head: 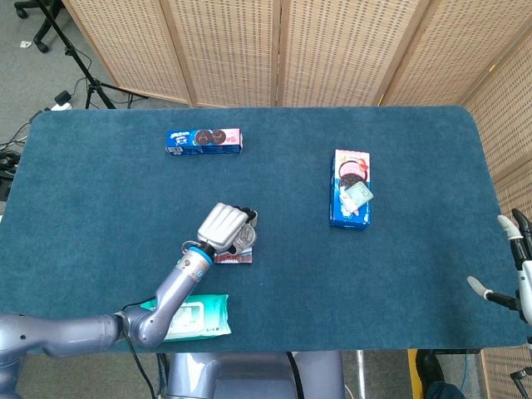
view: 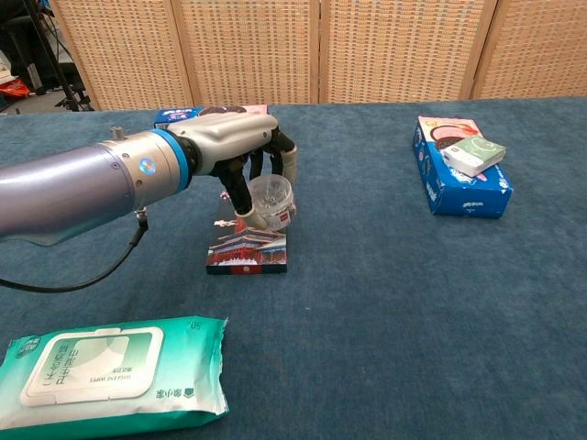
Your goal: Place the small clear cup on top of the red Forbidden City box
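Our left robot hand (view: 240, 147) pinches the small clear cup (view: 271, 202) with its fingers. The cup leans to one side, with its open mouth turned up and toward the chest camera. It sits just over the red Forbidden City box (view: 248, 246), which lies flat with its long side running away from us. We cannot tell if the cup touches the box.

The bench (head: 399, 274) has a dark blue cloth. Woven screens (head: 332, 50) stand behind it.

From the head view our left robot hand hides most of the box. Our right robot hand (head: 509, 270) is cut off at the edge, with its fingers spread apart.
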Robot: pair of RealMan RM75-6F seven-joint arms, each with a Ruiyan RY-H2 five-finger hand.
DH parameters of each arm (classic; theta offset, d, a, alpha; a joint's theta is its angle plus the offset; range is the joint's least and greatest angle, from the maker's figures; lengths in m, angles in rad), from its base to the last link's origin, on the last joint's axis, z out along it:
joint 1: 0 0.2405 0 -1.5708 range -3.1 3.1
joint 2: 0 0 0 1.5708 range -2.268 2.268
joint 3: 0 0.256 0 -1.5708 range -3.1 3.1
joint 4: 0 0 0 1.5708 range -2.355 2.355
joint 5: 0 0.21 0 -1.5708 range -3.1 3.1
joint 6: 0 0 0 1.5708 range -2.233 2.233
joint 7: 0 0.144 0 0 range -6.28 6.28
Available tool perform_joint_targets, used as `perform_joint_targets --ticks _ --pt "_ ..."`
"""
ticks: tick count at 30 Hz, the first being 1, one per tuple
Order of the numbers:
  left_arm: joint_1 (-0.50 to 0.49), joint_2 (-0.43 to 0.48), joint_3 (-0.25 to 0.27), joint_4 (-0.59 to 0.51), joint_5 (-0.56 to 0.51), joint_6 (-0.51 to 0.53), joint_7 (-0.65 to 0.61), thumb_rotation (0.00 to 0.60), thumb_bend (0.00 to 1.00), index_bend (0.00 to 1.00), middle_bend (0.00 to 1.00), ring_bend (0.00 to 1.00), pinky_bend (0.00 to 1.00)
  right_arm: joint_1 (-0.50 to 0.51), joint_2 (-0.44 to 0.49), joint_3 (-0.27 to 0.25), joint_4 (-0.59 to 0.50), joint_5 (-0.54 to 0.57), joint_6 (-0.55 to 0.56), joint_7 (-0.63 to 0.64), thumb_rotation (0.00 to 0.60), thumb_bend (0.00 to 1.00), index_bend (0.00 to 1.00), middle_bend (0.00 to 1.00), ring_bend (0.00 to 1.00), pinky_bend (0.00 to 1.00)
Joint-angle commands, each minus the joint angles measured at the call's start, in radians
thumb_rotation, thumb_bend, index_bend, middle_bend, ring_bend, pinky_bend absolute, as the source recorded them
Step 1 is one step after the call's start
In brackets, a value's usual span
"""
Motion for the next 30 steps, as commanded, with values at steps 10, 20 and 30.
perform_joint_targets --ticks 10,20,30 --pt "-0.033 -0.038 0.010 0.043 -0.103 0.048 0.057 0.600 0.25 0.68 0.52 0.50 0.63 -0.001 -0.004 -0.002 -0.005 -0.003 0.003 -0.012 0.600 0.00 0.00 0.00 0.00 0.00" --pt "-0.041 -0.045 0.027 0.057 -0.157 0.073 0.095 0.600 0.00 0.15 0.02 0.01 0.14 0.000 -0.005 0.001 -0.005 0.003 0.001 -0.012 0.600 0.00 0.00 0.00 0.00 0.00" --pt "-0.039 0.027 0.018 -0.087 -0.208 0.145 0.149 0.600 0.00 0.00 0.00 0.00 0.00 -0.001 -0.006 0.001 -0.007 0.004 0.001 -0.016 0.600 0.00 0.00 0.00 0.00 0.00"
